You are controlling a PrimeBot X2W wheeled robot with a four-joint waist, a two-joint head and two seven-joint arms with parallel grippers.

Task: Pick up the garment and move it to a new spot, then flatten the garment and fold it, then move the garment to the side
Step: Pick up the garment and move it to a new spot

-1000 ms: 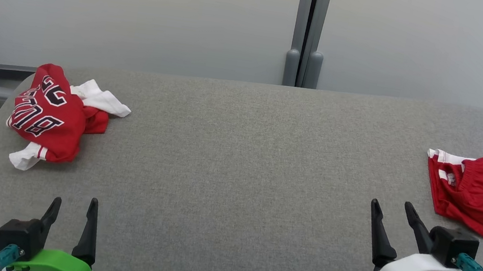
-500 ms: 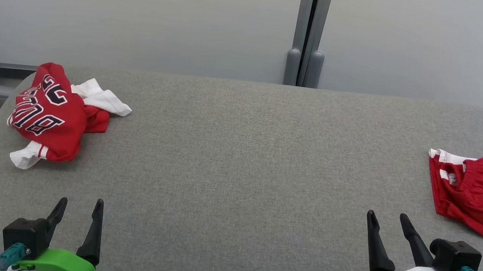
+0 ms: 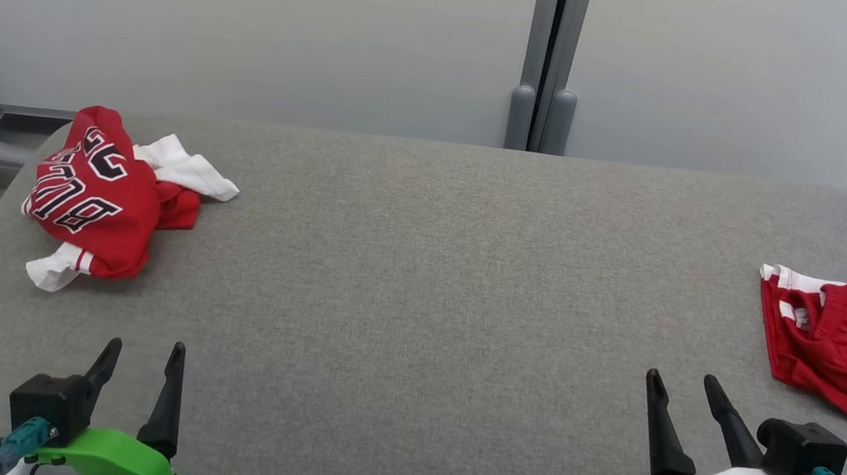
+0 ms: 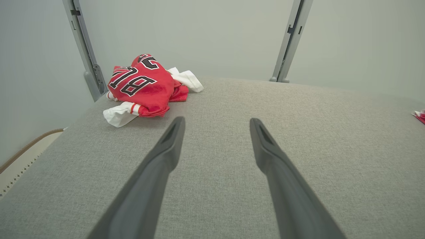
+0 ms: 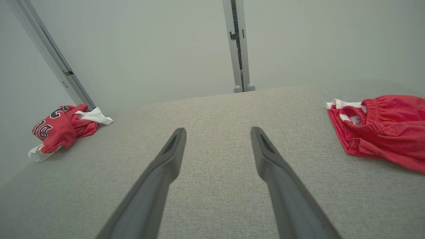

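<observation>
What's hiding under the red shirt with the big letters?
White cloth pokes out beneath the red jersey at its near and far edges, on the grey table. Its bunched middle covers anything else.

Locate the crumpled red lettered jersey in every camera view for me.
Head view: jersey far left on the grey table.
Left wrist view: jersey upper left of centre.
Right wrist view: jersey left edge, mid-height.
Shared landmark: grey post behind the table's far edge.

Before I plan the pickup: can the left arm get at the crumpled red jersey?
Probably yes: the left gripper is open, and only bare grey table lies between it and the jersey.
</observation>
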